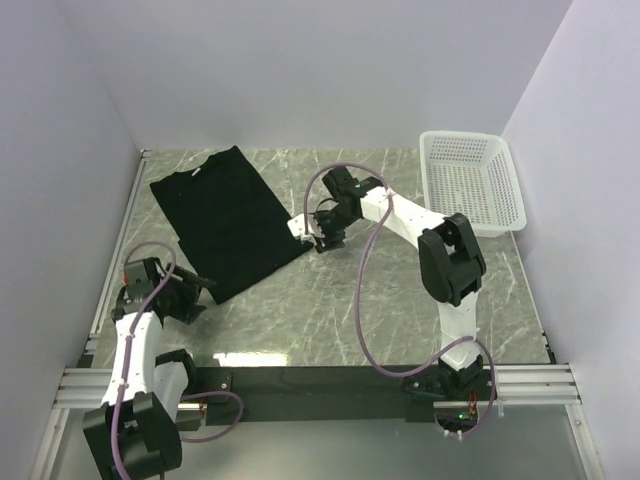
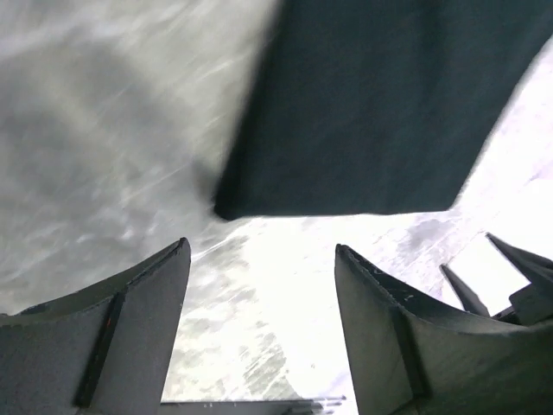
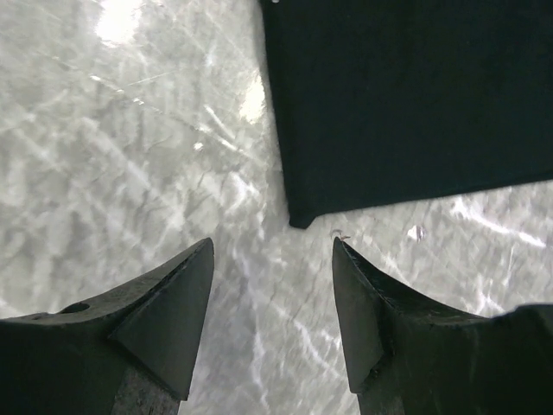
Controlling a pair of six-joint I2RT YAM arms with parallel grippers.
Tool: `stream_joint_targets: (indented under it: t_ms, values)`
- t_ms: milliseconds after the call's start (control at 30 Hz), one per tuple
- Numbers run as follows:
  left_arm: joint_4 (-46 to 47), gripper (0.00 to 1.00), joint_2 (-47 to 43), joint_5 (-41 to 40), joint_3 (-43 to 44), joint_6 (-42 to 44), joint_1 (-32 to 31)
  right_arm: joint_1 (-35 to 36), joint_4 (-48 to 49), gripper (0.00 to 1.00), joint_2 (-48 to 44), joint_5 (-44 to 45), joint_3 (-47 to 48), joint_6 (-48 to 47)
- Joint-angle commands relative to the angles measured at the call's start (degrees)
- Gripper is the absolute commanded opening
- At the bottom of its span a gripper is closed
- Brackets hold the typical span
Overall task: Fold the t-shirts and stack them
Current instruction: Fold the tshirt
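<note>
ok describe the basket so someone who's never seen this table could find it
Start at the grey marbled table and go to its far right corner. The basket sits there: white plastic, its walls full of small holes, unlike the flat black t-shirt spread on the far left.

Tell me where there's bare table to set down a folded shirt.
The widest bare patch of table lies in front, between the black shirt, the right arm and the front rail. A smaller one sits at the back between shirt and white basket. The left side is crowded: shirt plus left claw; the right claw hovers at the shirt's corner.
</note>
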Motion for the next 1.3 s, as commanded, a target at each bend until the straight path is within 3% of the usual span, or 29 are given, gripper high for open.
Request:
stream_joint_targets:
  t_ms: [0, 400, 700, 900, 1133, 1267]
  values:
    - [-2.30, 0.72, -2.02, 1.26, -3.86, -7.88, -0.92, 1.59, 4.18, 0.64, 1.45, 1.92, 1.03, -1.61]
    - [5.42, 0.63, 6.32, -4.54, -6.33, -11.93, -4.97, 2.12, 7.79, 0.63, 2.60, 2.62, 0.86, 3.23]
    - [10.18, 0.53, 11.16, -7.88, -6.42, -11.85, -5.67, 2.29, 5.25, 0.63, 1.81, 0.78, 0.33, 0.51]
    - [11.94, 0.42, 14.06, -9.99, -6.16, -11.23, -6.55, 2.29, 3.14, 0.63, 1.81, -0.54, 0.24, -2.83]
    - [14.84, 0.17, 15.29, -9.82, -6.24, -10.27, -6.99, 3.08, 2.78, 0.63, 2.25, -0.46, -0.81, -6.34]
    - [15.89, 0.10, 16.17, -8.94, -5.54, -9.56, -7.25, 3.96, 3.48, 0.63, 3.74, 0.95, 0.41, -6.44]
